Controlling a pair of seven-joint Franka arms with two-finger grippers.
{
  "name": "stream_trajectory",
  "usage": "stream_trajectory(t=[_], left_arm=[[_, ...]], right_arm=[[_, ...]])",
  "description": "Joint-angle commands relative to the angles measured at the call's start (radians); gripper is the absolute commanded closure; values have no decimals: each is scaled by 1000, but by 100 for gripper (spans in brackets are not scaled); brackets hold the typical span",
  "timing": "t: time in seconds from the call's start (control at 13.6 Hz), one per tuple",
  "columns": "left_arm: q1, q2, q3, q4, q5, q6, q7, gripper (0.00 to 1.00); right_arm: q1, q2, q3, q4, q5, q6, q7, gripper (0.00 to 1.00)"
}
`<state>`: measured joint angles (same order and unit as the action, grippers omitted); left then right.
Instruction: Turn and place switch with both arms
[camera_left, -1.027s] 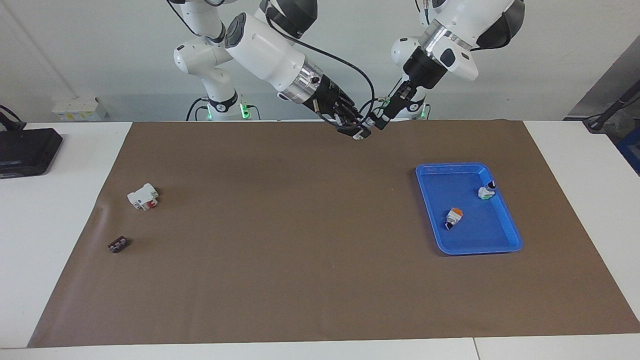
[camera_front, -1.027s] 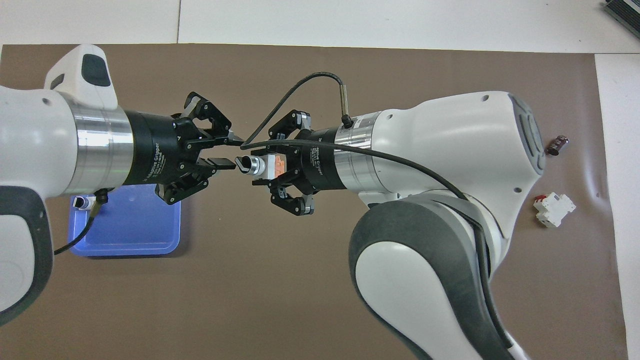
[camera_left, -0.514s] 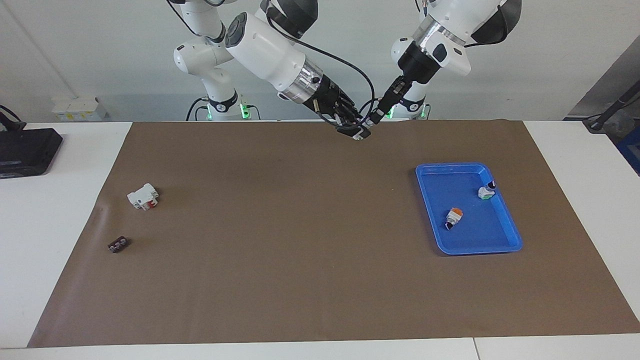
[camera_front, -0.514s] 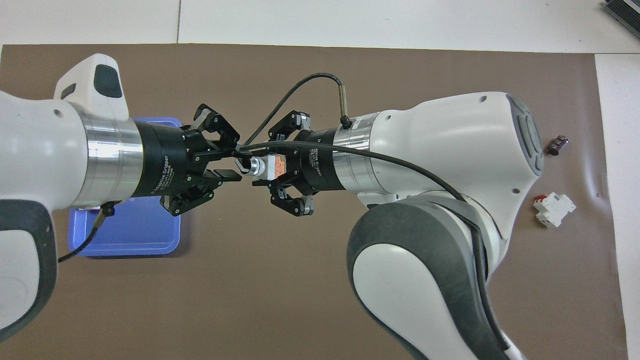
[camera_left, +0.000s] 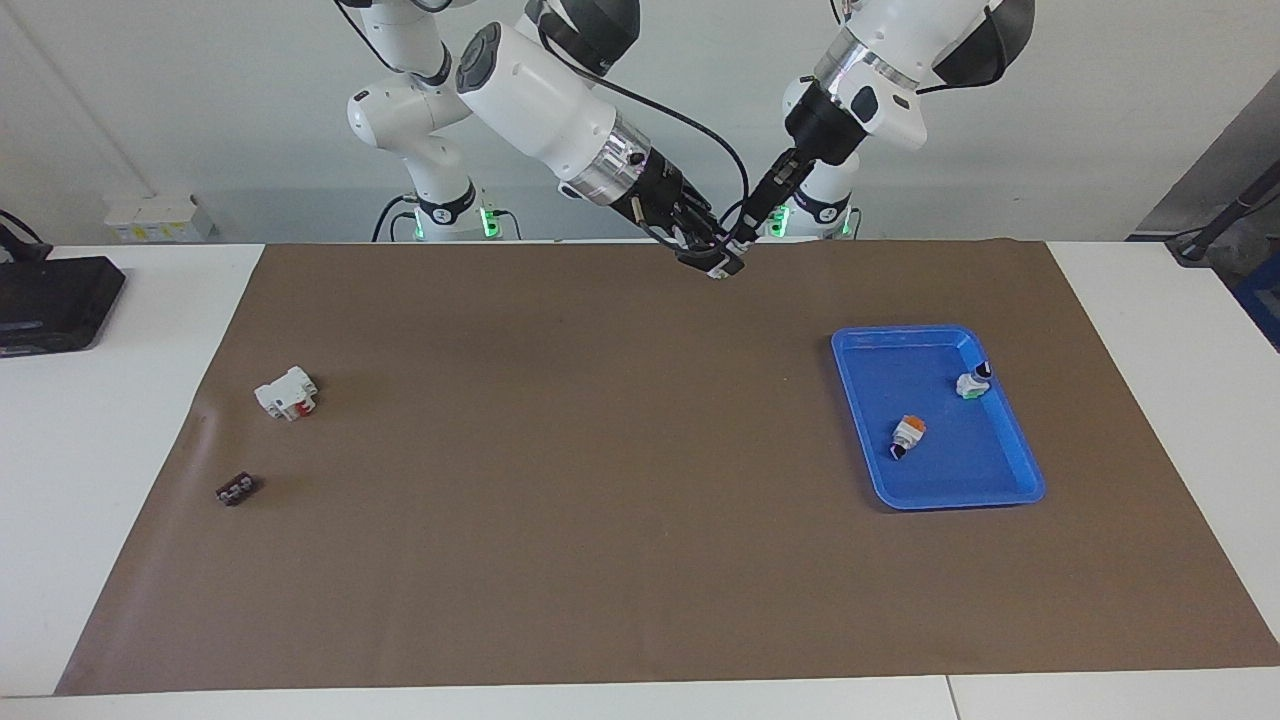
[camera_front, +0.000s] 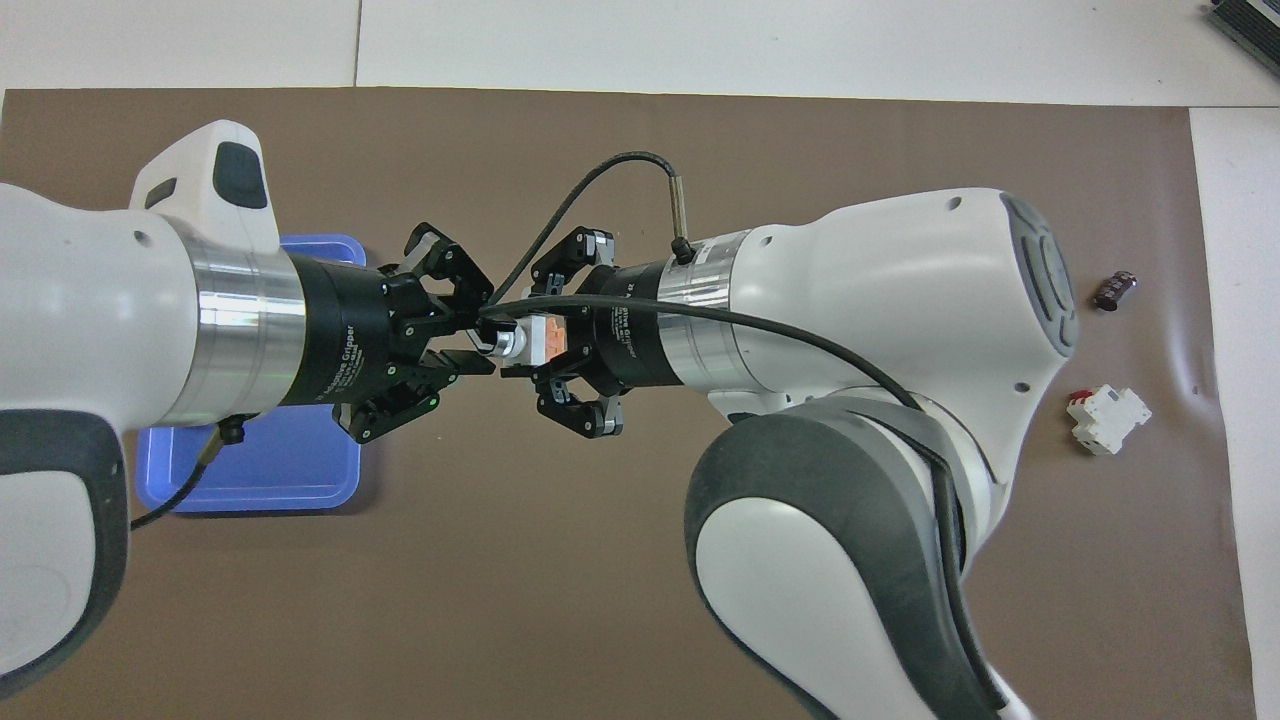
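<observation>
— What have your grippers got?

— My right gripper (camera_front: 522, 345) is clenched on the switch (camera_front: 532, 338), up in the air over the middle of the brown mat (camera_left: 600, 480). The orange block sits between my fingers and the black knob end points toward my left gripper (camera_front: 478, 343). That one has come nose to nose with it, its fingertips either side of the knob.

— Has the left one closed on it?

— I cannot tell. From overhead the tips sit right at the knob with a little gap showing, and in the facing view the two grippers run together into one dark knot, so I won't call it a grip.

— And farther out?

— Toward my left arm's end lies a blue tray (camera_left: 1020, 460) on the mat. Two more switches are in it: one with an orange end (camera_left: 907, 435) around the middle, one with a green side (camera_left: 972, 382) close to the tray's wall, nearer to us. Toward my right arm's end, well apart from all that, a white blocky part with red bits (camera_left: 286, 393) lies on the mat, and a small black piece (camera_left: 235, 489) lies farther from us than it.
</observation>
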<state>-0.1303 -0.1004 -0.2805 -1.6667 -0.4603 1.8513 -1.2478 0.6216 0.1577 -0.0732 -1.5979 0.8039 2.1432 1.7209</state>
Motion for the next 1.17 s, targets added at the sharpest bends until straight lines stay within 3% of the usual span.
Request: stream_trajectory(t=[0.0, 0.59, 0.95, 1.1], left_arm=[[1, -12, 7, 16, 20, -55, -12, 69], [29, -13, 18, 25, 19, -66, -9, 68], [41, -15, 21, 25, 19, -72, -9, 57], [44, -16, 18, 25, 19, -70, -7, 58]], right_arm=[[-2, -1, 1, 1, -15, 9, 31, 100], [-2, -1, 1, 1, -15, 7, 31, 100], [-2, -1, 1, 3, -15, 7, 31, 100], [-2, -1, 1, 1, -15, 7, 31, 100]])
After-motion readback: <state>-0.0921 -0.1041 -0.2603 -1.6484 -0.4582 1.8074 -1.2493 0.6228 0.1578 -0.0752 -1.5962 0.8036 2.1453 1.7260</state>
